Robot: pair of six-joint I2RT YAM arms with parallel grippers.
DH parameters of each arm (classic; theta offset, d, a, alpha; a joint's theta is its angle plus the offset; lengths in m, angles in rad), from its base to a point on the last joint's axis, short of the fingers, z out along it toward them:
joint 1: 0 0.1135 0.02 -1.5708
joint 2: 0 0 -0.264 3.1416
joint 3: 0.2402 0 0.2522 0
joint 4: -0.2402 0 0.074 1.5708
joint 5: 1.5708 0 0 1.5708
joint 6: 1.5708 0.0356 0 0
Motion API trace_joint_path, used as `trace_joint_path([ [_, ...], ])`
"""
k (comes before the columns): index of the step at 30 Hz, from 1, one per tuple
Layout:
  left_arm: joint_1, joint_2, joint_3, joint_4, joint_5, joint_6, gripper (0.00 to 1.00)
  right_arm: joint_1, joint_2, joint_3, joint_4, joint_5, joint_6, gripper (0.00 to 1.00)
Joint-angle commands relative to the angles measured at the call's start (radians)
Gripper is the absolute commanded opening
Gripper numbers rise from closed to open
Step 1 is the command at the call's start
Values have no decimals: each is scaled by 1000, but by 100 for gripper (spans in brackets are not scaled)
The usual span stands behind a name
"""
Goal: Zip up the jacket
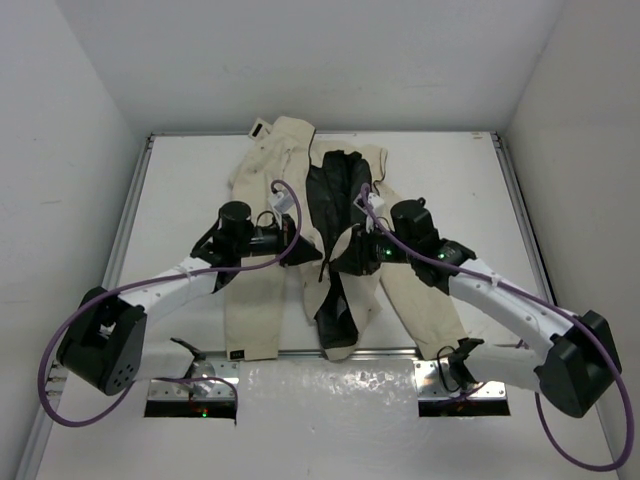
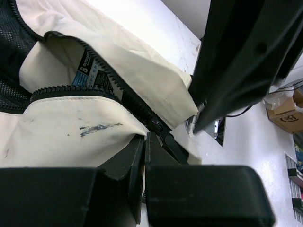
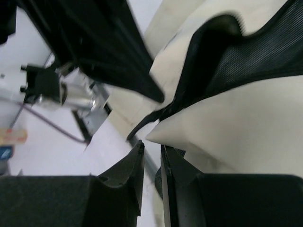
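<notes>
Jacket [image 1: 300, 200] is lying open, soft and floppy, on the bench [image 1: 180, 180]. Left hand [image 2: 146, 137] is pinching shut at its zipper [image 2: 132, 97] foot; right hand [image 3: 151, 149], narrowly parted, is hovering beside. Its stiffer zipper tape is likely offering the surest hold.

A white table [image 1: 180, 190] sits between white walls [image 1: 60, 110]; a cardboard box [image 2: 285, 117] lies nearby.

place: robot lab cell | cue: white table [image 1: 180, 200] boxed by plain walls [image 1: 60, 120] (cardboard box [image 2: 286, 113] nearby)
</notes>
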Motion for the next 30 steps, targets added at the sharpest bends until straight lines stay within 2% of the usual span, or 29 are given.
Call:
trace_joint_path([
  [1,-10,0,46,54,8,-14,0,0,-17,-16,-56,-119,7,19],
  [6,-10,9,38,79,9,-33,0,11,-63,-115,69,-53,120,18],
  [8,-10,17,40,96,12,-49,0,64,-59,-144,136,4,165,17],
  [10,-9,20,40,105,15,-56,0,116,-54,-155,151,113,157,15],
  [14,-10,17,32,111,20,-69,0,201,-34,-180,237,226,174,10],
  [16,-10,15,27,116,23,-75,0,210,-31,-181,245,330,160,6],
  [20,-10,12,23,119,34,-78,0,224,-31,-210,291,438,140,4],
  [25,-10,13,20,120,40,-78,0,224,30,-221,390,424,163,3],
  [30,-10,20,23,128,38,-84,0,224,102,-212,553,282,174,4],
])
